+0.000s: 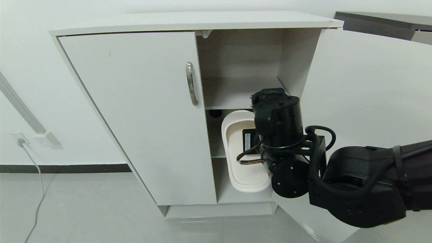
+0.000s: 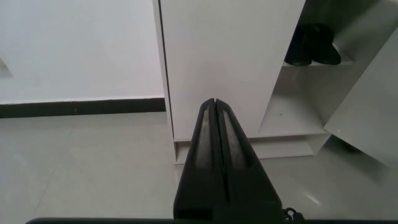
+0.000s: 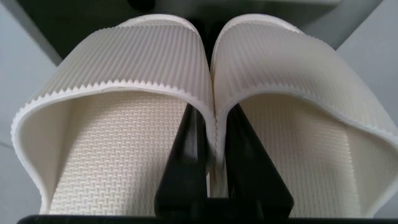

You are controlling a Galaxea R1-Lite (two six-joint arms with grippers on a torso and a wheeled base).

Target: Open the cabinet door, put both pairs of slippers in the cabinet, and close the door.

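Slippers [image 1: 236, 150]: cream pair, frame centre, upright at the open cabinet [image 1: 236, 57] mouth, adjoining inner walls pinched between right jaws. Probably light, soft, ribbed, grippy foam; best held by these paired walls. Left jaws pressed together, empty.

In front of me the cabinet [image 1: 189, 23] stands on the tiled floor [image 1: 94, 209] against the wall [image 1: 27, 50], its right door [image 1: 364, 84] swung open. Inside, dark slippers [image 2: 314, 46] sit on the lower shelf [image 2: 348, 61]. A cable [image 1: 39, 202] trails across the floor off to my left.
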